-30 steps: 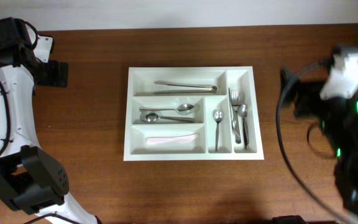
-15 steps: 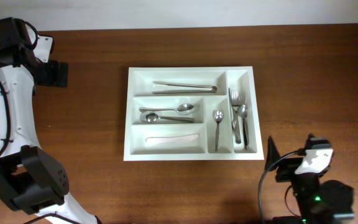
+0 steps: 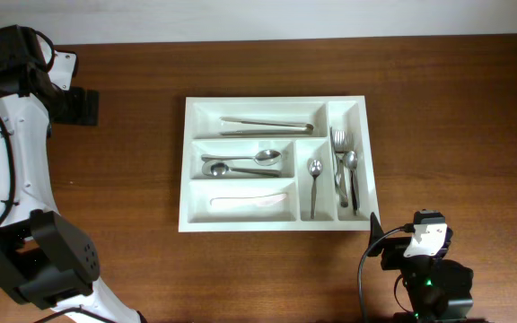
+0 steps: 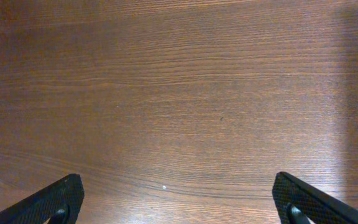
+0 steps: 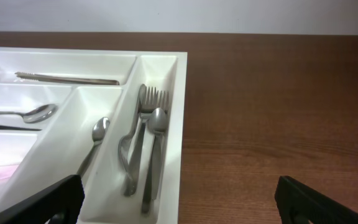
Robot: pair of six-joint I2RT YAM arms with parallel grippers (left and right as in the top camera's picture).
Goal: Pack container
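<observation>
Overhead: left gripper (image 3: 81, 106) at far-left edge of worktop (image 3: 124, 206), well apart from container. Left wrist view: fingers spread wide, nothing held, bare wood below.

Container (image 3: 187, 161) at centre. Tongs (image 3: 267, 124) in top long slot, spoons (image 3: 240, 163) in middle, pale piece (image 3: 249, 199) in bottom, small spoon (image 3: 314, 170) and forks (image 3: 341, 166) in narrow right slots.

Right gripper (image 3: 380, 242) near container's front-right corner, wide, empty.

No loose cutlery visible. Judgement: packing looks finished. Next move likely only parking arms.
</observation>
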